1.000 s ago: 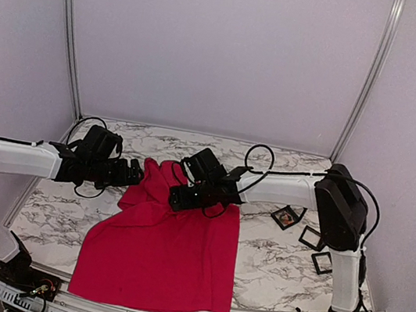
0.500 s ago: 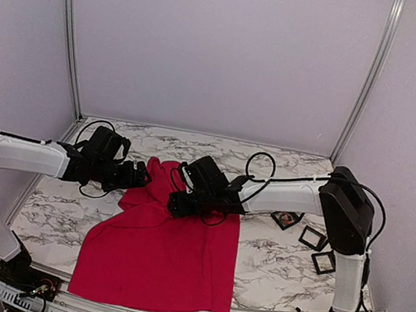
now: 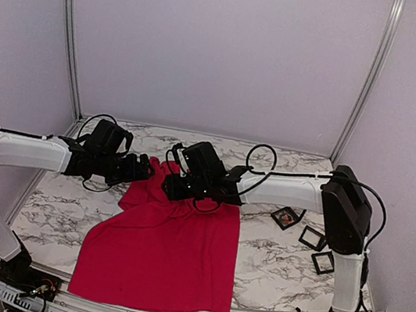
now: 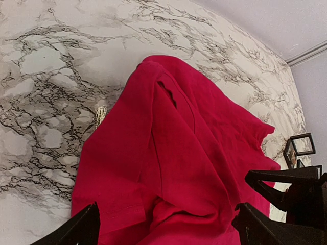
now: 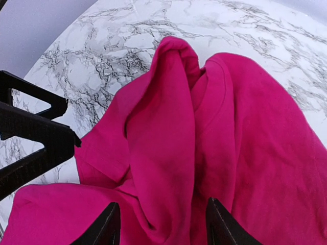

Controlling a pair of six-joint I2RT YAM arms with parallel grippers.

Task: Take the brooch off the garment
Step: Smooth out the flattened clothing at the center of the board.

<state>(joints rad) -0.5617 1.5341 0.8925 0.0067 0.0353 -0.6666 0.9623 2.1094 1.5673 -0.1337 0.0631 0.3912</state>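
The garment [image 3: 169, 253], a bright red T-shirt, lies on the marble worktop [image 3: 270, 265]. Its near part is spread flat and its far end is bunched into raised folds. The left gripper [image 4: 167, 208] hangs over the garment's far left part, its 2 fingers spread wide above the cloth. The right gripper [image 5: 162, 204] is at the garment's far end, close to the left one, with its fingers partway apart astride an upright fold. Whether they pinch that fold I cannot tell. A small pale speck [image 4: 101, 115] touches the garment's edge and is too small to identify. 3 small black square frames [image 3: 312, 237] sit right of the garment, apart from it.
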